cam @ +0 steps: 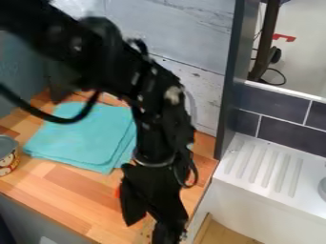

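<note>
Landmark: folded teal cloth (83, 136), flat on the wooden countertop (70, 198). Your gripper (147, 230) hangs off the cloth's lower-right corner in the camera view, fingers parted, wood visible between them; you have nothing evident in its grasp. Nearest item: an orange-red object (117, 191), a sliver at the gripper's cloth-facing side, just beyond that same corner of the cloth. From the fingertips it lies up and to the left. Contact: cannot tell. Long axis: hidden from you behind the gripper. Tin can (7, 155) sits beside the cloth's left corner, well apart from your gripper.
</note>
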Controlling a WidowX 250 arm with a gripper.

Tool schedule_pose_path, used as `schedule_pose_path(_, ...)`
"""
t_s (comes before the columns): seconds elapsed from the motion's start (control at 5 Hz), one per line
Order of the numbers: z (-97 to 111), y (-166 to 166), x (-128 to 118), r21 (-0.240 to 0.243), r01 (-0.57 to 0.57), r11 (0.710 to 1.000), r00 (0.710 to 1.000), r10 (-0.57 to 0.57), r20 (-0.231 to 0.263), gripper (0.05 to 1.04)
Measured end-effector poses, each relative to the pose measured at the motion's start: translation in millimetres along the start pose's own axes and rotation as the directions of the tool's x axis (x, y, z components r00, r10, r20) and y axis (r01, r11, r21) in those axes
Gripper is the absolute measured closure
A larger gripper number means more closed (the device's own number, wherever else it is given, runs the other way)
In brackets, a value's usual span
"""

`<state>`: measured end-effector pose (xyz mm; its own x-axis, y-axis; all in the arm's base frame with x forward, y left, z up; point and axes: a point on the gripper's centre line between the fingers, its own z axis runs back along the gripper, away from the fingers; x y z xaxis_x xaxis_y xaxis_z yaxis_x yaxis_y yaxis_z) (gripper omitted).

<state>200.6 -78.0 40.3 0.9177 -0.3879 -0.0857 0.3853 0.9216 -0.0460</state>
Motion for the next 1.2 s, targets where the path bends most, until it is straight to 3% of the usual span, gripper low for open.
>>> schedule_pose_path(0.2, -12, 3, 13, 0.012, -0.001, 1.0, 0.998, 0.002, -0.055, 0.084)
schedule_pose_path(0.4, -18, 6, 21, 0.029, -0.016, 0.999, 0.996, 0.018, -0.088, 0.084)
schedule_pose_path(0.6, -27, 5, 24, 0.016, -0.008, 1.0, 0.994, 0.01, -0.106, 0.137)
schedule_pose_path(0.8, -30, 5, 24, 0.012, -0.012, 1.0, 0.992, 0.013, -0.122, 0.366)
schedule_pose_path(1.0, -29, 5, 23, 0.012, -0.016, 1.0, 0.992, 0.018, -0.125, 0.45)
schedule_pose_path(1.2, -16, 4, 20, 0.015, -0.022, 1.0, 0.996, 0.023, -0.091, 0.456)
